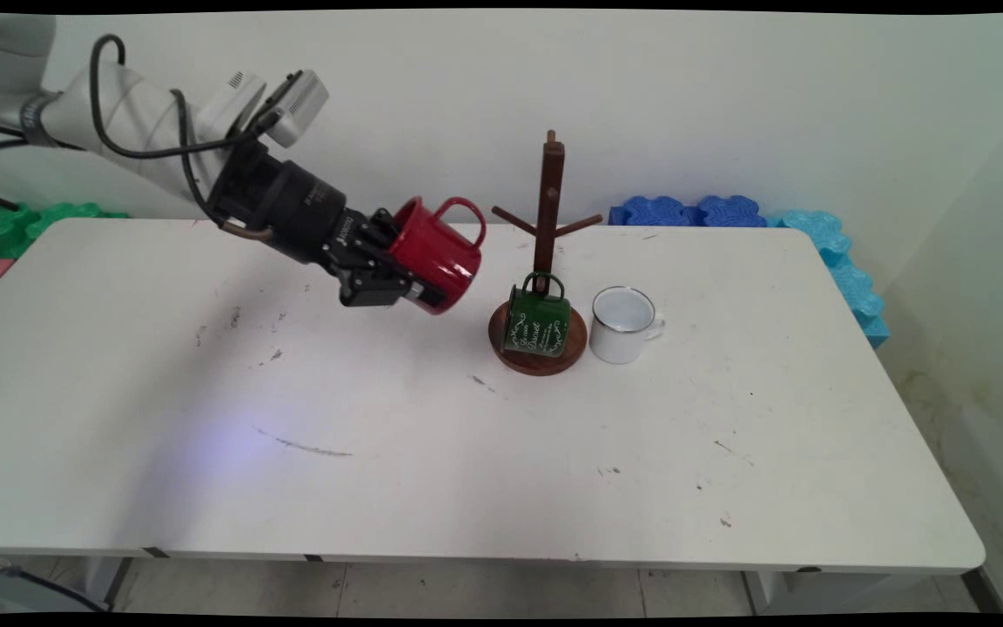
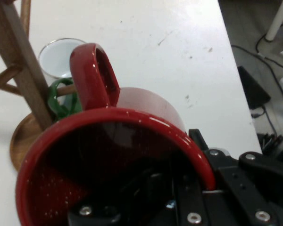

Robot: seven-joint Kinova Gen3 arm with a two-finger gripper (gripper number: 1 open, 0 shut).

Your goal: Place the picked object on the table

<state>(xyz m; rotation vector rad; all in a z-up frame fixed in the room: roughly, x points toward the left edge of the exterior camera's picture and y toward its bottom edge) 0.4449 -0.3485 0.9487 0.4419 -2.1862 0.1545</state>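
Note:
My gripper is shut on the rim of a red mug, holding it tilted in the air with its handle up and pointing right. In the hand view the red mug fills the foreground, one finger inside it. Just right of it stands a wooden mug tree with a round base. A green mug hangs by its handle from a low peg. A white enamel mug stands upright beside the base.
Blue foam blocks lie along the table's far right edge, lighter blue ones down the right side. Green foam sits at the far left. The white table has scuff marks.

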